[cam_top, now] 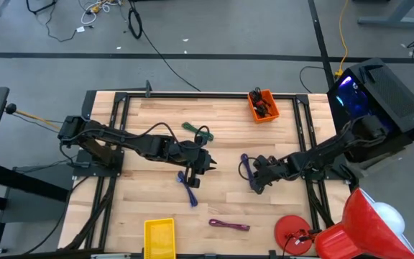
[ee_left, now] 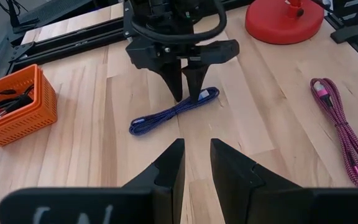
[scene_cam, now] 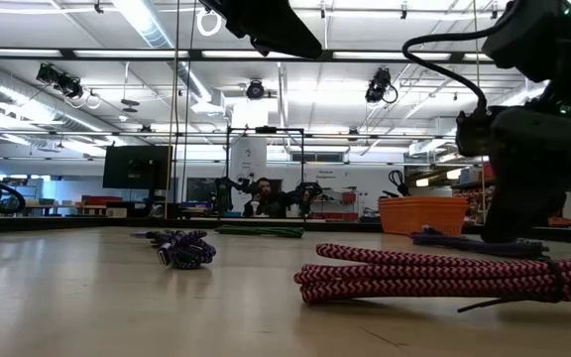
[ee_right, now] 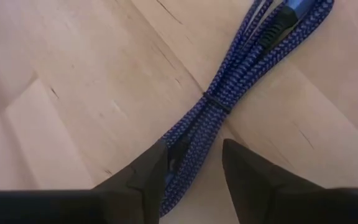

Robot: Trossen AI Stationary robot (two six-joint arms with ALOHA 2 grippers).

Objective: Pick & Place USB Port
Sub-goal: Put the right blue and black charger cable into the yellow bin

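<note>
Straddles the blue USB cable [ee_right: 229,93] with the right hand [ee_right: 194,163], fingers part open and tips down at the worktop [ee_right: 73,74], so the tied bundle lies between them, unclamped. Looks set either to close on it or to lift away; cannot say which. Holds the left hand [ee_left: 196,165] narrow and empty, facing the right hand from some way off, probably waiting clear of the work. Leaves the orange basket [ee_left: 17,112] well beyond the right hand, perhaps the drop place.

A red lamp [cam_top: 358,226] sat at the lower right, its round base [cam_top: 291,232] beside it, and a black PC case [cam_top: 381,97] glowed at right.
</note>
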